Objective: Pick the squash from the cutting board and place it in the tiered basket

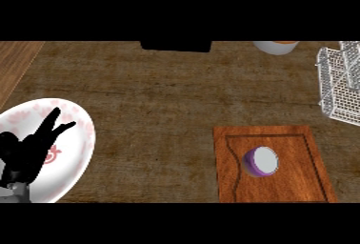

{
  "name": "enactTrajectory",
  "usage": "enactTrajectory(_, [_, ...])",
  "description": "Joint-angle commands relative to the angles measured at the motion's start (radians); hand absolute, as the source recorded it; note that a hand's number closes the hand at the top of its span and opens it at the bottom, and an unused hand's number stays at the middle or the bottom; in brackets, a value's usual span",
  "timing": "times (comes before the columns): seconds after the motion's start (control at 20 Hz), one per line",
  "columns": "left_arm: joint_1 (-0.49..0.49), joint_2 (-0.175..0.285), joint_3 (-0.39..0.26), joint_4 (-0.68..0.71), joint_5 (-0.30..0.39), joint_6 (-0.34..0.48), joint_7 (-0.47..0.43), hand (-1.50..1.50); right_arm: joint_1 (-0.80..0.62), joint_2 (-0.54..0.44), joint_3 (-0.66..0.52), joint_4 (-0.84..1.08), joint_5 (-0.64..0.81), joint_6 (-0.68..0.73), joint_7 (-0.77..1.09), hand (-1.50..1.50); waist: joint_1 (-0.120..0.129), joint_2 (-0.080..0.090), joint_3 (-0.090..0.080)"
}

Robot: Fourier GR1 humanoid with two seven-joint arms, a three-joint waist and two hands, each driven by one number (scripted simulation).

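— On the counter's (155,95) right side, what sits on the cutting board (295,186)?

— The squash (260,160), a small round piece with purple skin and a pale flat face, lies near the wooden board's middle, inside its routed groove. Nothing touches it.

— And the tiered basket (337,86)?

— White wire, at the view's upper right edge, well apart from the board and partly cut off there.

— Where is the robot's left hand (25,157)?

— Lower left, over a white plate (74,162) with a pink pattern. Its black fingers are straight and spread, pointing up the view, holding nothing. Whether it touches the plate I cannot tell.

— Anything else on the counter?

— A pale round vessel (275,46) with an orange top shows at the far edge, cut off, left of the basket. A black block (175,45) lies at the far edge, centre.
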Motion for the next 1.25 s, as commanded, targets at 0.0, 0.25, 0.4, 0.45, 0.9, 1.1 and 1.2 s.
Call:
enactTrajectory(0.0, [0.003, -0.006, 0.007, 0.06, -0.009, -0.001, -0.011, 0.0, 0.012, -0.015, -0.056, -0.017, -0.054, -0.035, -0.047, -1.5, -0.011, 0.007, -0.003])
enactTrajectory(0.25, [0.002, 0.006, 0.015, 0.043, 0.002, -0.009, 0.028, 0.0, -0.063, -0.065, -0.159, -0.061, -0.149, -0.103, -0.007, -1.5, -0.018, 0.002, -0.004])
enactTrajectory(0.4, [0.041, -0.004, 0.008, 0.006, -0.003, 0.002, 0.037, 0.0, -0.072, -0.131, -0.208, -0.055, -0.191, -0.096, 0.022, -1.5, -0.022, -0.003, -0.003])
enactTrajectory(0.45, [0.018, -0.026, -0.008, 0.048, -0.021, 0.009, 0.007, 0.0, -0.098, -0.138, -0.228, -0.042, -0.209, -0.068, 0.08, -1.5, -0.032, -0.002, -0.005])
enactTrajectory(0.9, [0.068, -0.007, 0.03, 0.004, -0.005, 0.013, 0.027, 0.0, 0.034, -0.307, -0.518, 0.006, -0.503, 0.003, -0.086, -1.5, -0.066, -0.013, 0.0])
enactTrajectory(1.1, [0.06, 0.009, 0.053, 0.03, 0.015, -0.011, 0.032, 0.0, 0.138, -0.383, -0.61, 0.029, -0.605, 0.129, -0.199, -1.5, -0.082, -0.017, -0.002])
enactTrajectory(1.2, [0.103, -0.019, 0.04, 0.027, -0.006, 0.006, -0.01, 0.0, 0.23, -0.417, -0.636, 0.05, -0.638, 0.213, -0.284, -1.5, -0.088, -0.02, -0.003])
